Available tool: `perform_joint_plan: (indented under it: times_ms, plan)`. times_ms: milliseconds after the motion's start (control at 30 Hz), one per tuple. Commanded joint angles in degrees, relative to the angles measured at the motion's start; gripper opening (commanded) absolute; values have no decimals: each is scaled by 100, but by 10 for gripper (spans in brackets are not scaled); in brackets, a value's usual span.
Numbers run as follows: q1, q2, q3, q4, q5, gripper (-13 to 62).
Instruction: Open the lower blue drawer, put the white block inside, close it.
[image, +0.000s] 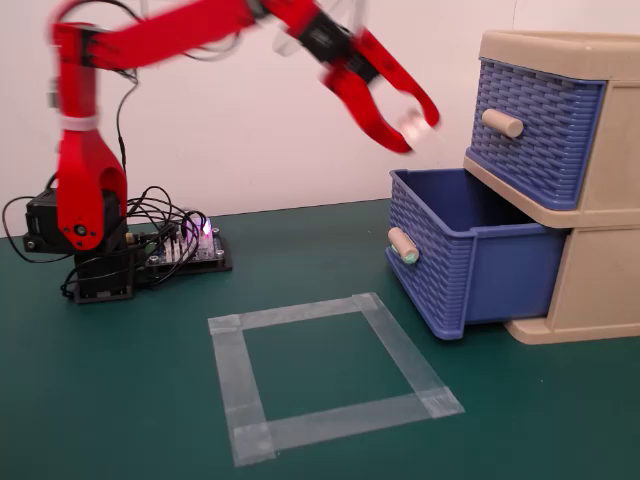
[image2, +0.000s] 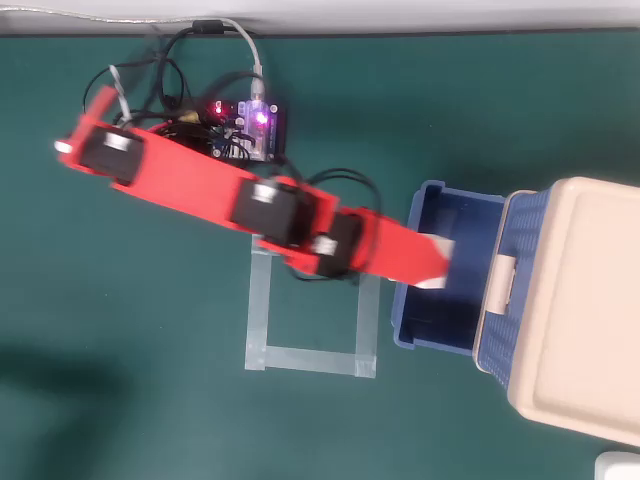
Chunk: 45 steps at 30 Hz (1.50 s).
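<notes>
The lower blue drawer (image: 480, 260) is pulled out of the beige frame (image: 600, 290), and its green-tipped knob (image: 403, 246) faces left. From above, its open inside (image2: 440, 315) looks empty. My red gripper (image: 415, 125) hangs in the air above the drawer's rear left part, blurred by motion. It is shut on the white block (image: 412, 122), which shows as a pale patch between the fingers. In the overhead view the gripper (image2: 437, 265) reaches over the drawer's left rim, and the white block (image2: 443, 250) shows just beyond its tip.
The upper blue drawer (image: 530, 130) with its plain beige knob (image: 503, 122) is shut. A grey tape square (image: 330, 375) lies on the green table in front of the arm. A lit circuit board with cables (image: 190, 240) sits by the arm's base.
</notes>
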Motion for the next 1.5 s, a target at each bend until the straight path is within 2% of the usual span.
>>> perform_joint_plan:
  times_ms: [0, 233, 267, 300, 367, 433, 533, 633, 700, 800, 933, 1100, 1467]
  plan:
    - [-193, -316, -545, -62, 141, -79]
    - [-396, -747, -958, 44, 141, -70]
    - [-396, -747, -949, 35, 141, -27]
    - [-396, -747, -958, 26, 149, 91]
    - [-404, -729, -958, 26, 185, 265]
    - [-396, -650, -958, 53, 202, 333]
    - [-396, -114, -940, 299, 185, 336]
    - [-369, 738, -870, 1635, 88, 337]
    - [-360, 1195, -800, 2883, -334, 337]
    - [-272, 1266, -650, 4096, -1441, 336]
    - [26, 404, -290, 3823, -1925, 336]
    - [53, -800, -782, 2848, -1925, 337]
    - [-246, -3261, -3401, 861, -1898, 337]
